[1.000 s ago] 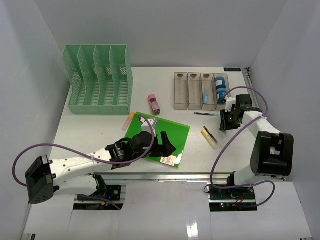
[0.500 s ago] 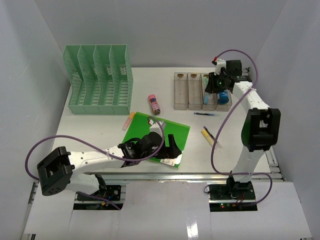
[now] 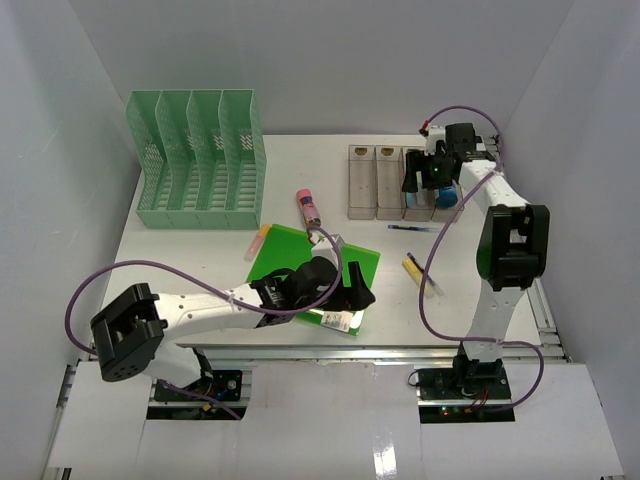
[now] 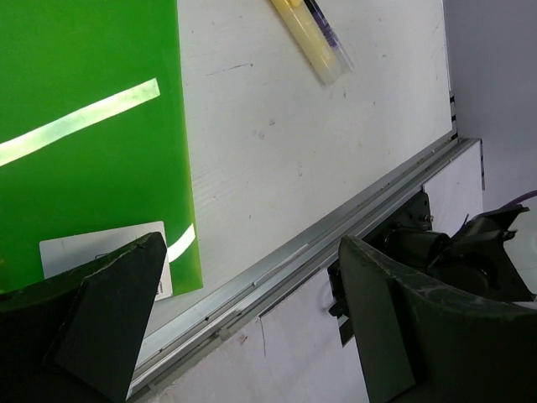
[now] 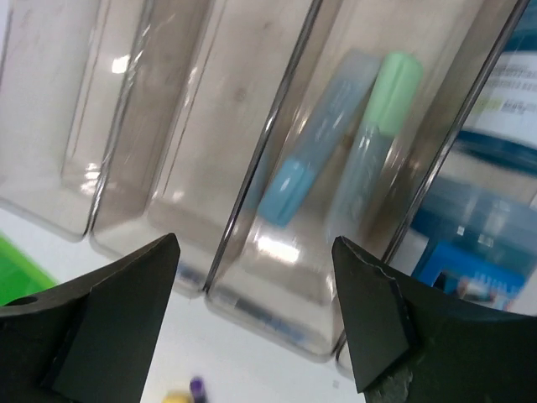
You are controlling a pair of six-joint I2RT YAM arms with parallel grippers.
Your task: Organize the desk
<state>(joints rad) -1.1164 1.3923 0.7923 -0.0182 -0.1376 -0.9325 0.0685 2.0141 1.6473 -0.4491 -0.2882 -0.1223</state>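
The white desk (image 3: 190, 260) bears a green folder (image 3: 290, 255) with a white label at its near corner. My left gripper (image 3: 355, 297) hangs open over that corner and the desk's front rail (image 4: 319, 243), holding nothing (image 4: 250, 256). A yellow highlighter (image 3: 420, 275) lies to the right, and it shows too in the left wrist view (image 4: 315, 42). My right gripper (image 3: 418, 178) is open above the clear tray (image 3: 362, 185), nothing between its fingers (image 5: 253, 252). Below it, one compartment holds a blue marker (image 5: 289, 180) and a green-capped tube (image 5: 377, 126).
A green file rack (image 3: 195, 160) stands at the back left. A pink glue stick (image 3: 308, 207) lies mid-desk, an orange marker (image 3: 258, 240) beside the folder's left edge, a blue pen (image 3: 412, 228) in front of the tray. Blue tape (image 5: 495, 193) fills the tray's right compartment.
The right gripper rose from beside the pen to over the tray, and its jaws have opened. The left gripper slid right across the folder to its near right corner.
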